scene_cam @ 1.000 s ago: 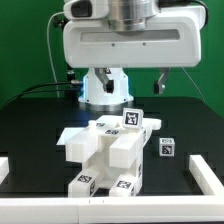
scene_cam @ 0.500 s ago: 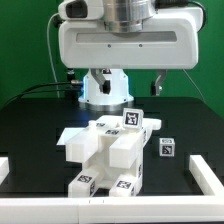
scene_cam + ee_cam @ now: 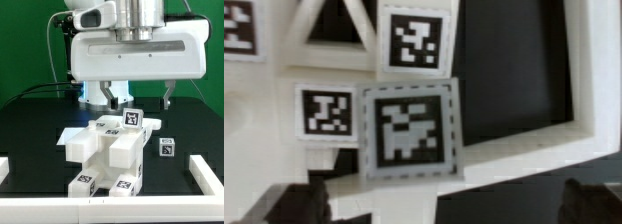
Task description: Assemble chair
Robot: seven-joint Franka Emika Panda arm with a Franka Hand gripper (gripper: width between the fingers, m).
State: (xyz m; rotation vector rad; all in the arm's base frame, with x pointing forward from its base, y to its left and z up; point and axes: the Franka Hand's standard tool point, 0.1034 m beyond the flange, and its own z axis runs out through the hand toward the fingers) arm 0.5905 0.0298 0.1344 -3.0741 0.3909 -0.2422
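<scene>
Since the earlier frames, the hand housing (image 3: 135,55) has come lower and shifted toward the exterior view's right. Exterior view: the fingers hang from the housing, released and spread wide apart, grasping nothing. They sit above the chair (image 3: 110,152) and do not touch it. The chair is a blocky white stack of joined parts standing near the middle of the black bench (image 3: 30,130), toward the front rail (image 3: 110,206). A tagged block (image 3: 132,119) forms its highest point and lies below the gap between the fingers. More tags face the camera on the lowest blocks. A small tagged cube (image 3: 167,148) rests on the bench just beside the chair, on the exterior view's right. Wrist view: the chair (image 3: 518,150) fills most of the frame at close range and is blurred. Four tags show on its white faces. The largest tag (image 3: 407,130) has a grey border and sits near the centre, with a smaller tag (image 3: 326,110) just beside it. Black bench (image 3: 526,70) shows past the white edges. Dark blurred shapes lie at two corners; whether they are fingertips cannot be told.
</scene>
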